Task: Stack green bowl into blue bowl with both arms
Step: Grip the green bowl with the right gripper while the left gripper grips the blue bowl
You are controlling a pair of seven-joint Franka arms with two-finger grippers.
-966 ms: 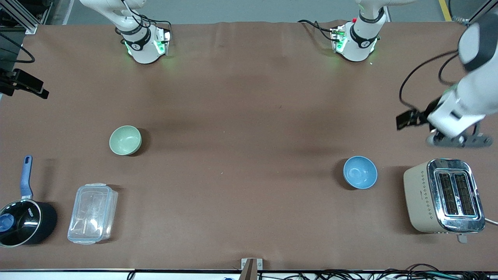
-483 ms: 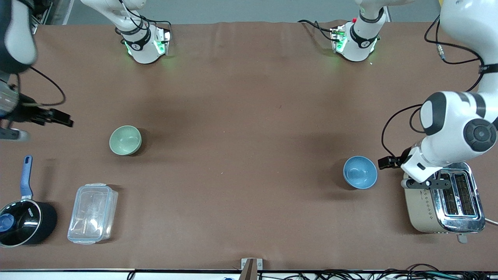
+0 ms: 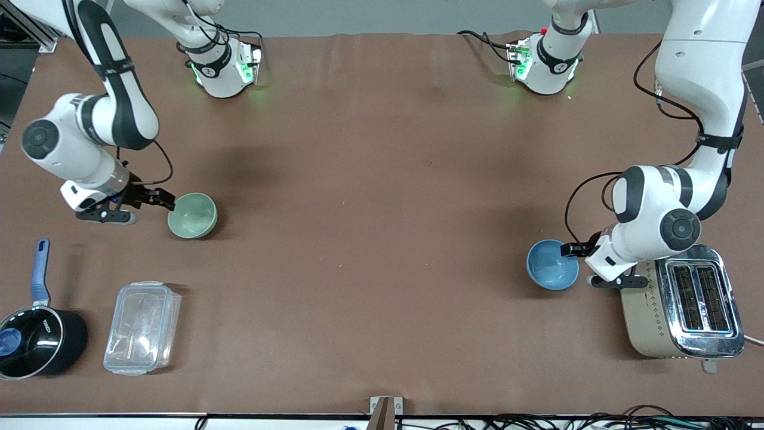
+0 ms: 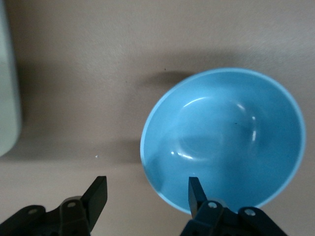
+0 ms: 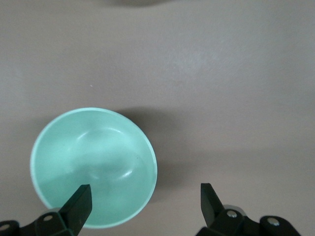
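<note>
The green bowl (image 3: 192, 215) stands upright toward the right arm's end of the table. The blue bowl (image 3: 552, 264) stands upright toward the left arm's end, beside the toaster. My right gripper (image 3: 165, 200) is open at the green bowl's rim. In the right wrist view the right gripper (image 5: 145, 199) has one finger over the inside of the green bowl (image 5: 93, 164) and the other outside it. My left gripper (image 3: 574, 249) is open at the blue bowl's rim. In the left wrist view the left gripper (image 4: 147, 194) straddles the rim of the blue bowl (image 4: 221, 142). Both bowls are empty.
A beige and chrome toaster (image 3: 680, 301) stands close beside the blue bowl; its side shows in the left wrist view (image 4: 7, 98). A black saucepan with a blue handle (image 3: 36, 340) and a clear plastic container (image 3: 142, 327) lie nearer to the front camera than the green bowl.
Both arms have swung in from the table's ends and come down, the right gripper to the green bowl's rim, the left gripper to the blue bowl's rim. The bowls have not moved.
</note>
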